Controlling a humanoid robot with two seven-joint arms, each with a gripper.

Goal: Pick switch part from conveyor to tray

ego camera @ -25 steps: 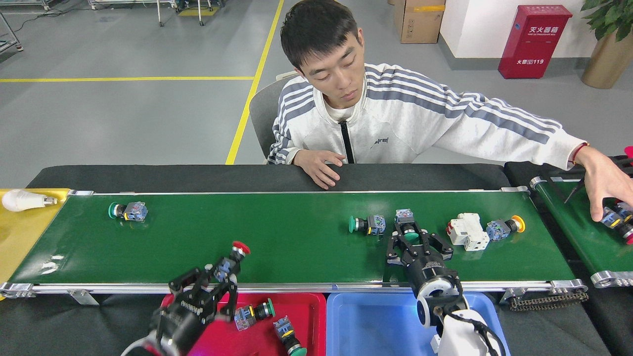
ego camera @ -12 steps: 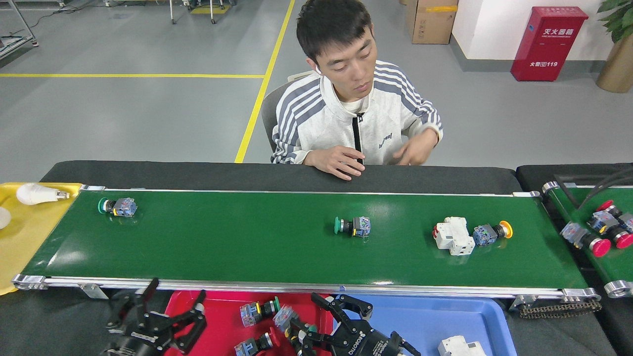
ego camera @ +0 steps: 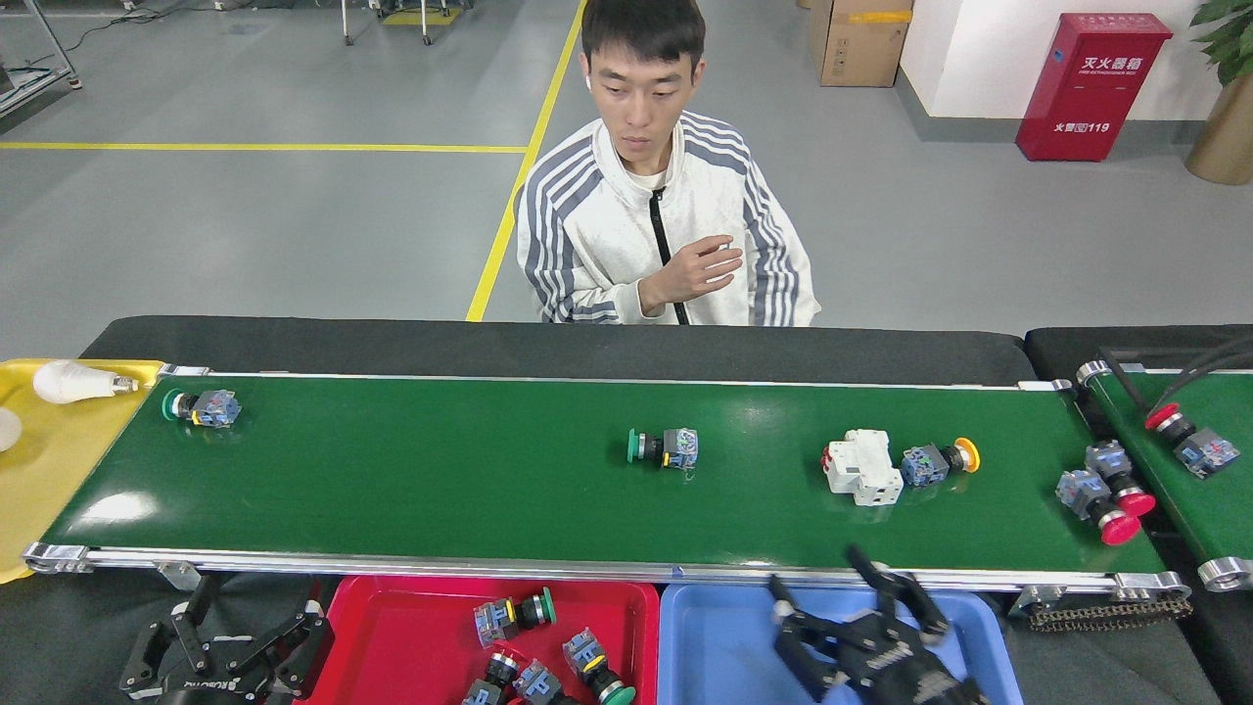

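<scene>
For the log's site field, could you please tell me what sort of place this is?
Probably a factory floor or a mock-up of one: a conveyor carrying switch parts, yellow lines on the grey floor, and a red fire-extinguisher cabinet.

Switches (ego camera: 664,447) dot conveyor (ego camera: 470,490) (person (ego camera: 661,235) behind).

My right claw (ego camera: 861,627) is motion-blurred and runs off the bottom edge, but I can see its jaws are open. It hides part of the blue tray (ego camera: 705,636). The red tray (ego camera: 392,636) and its lowest switch parts (ego camera: 533,681) are cut by the same edge.
</scene>
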